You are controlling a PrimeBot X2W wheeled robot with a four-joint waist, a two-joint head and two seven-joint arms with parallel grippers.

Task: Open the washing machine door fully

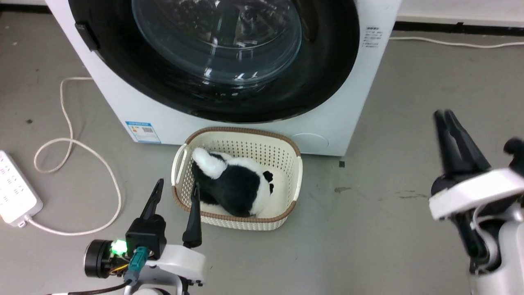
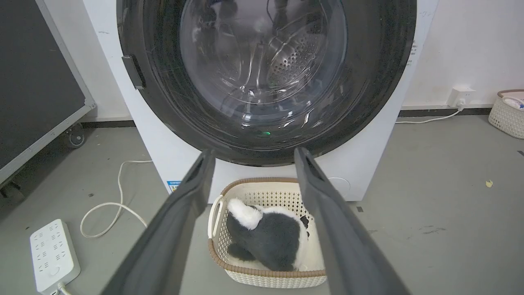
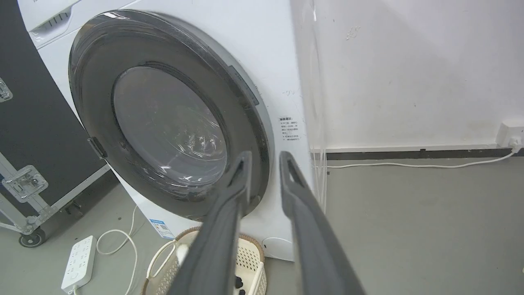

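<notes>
The washing machine (image 1: 118, 102) is a white box with a blue sticker (image 1: 142, 131) low on its front. Its door (image 1: 327, 61), a glossy black disc with a clear glass bowl (image 1: 217, 37), lies flat against the front, with a dark tab (image 1: 86, 37) at its left edge. The door (image 2: 376, 61) fills the top of the left wrist view and stands at an angle (image 3: 102, 82) in the right wrist view. My left gripper (image 1: 177, 184) is open and held in the air, pointing toward the machine. My right gripper (image 1: 443, 113) hovers right of the machine, open by a narrow gap (image 3: 265, 155), holding nothing.
A cream basket (image 1: 245, 139) holding a black-and-white plush toy (image 1: 237, 184) sits on the floor just before the machine. A white power strip (image 1: 14, 188) and looped cable (image 1: 69, 123) lie left. A black wheeled case (image 2: 32, 82) stands left; another basket (image 2: 507, 110) is far right.
</notes>
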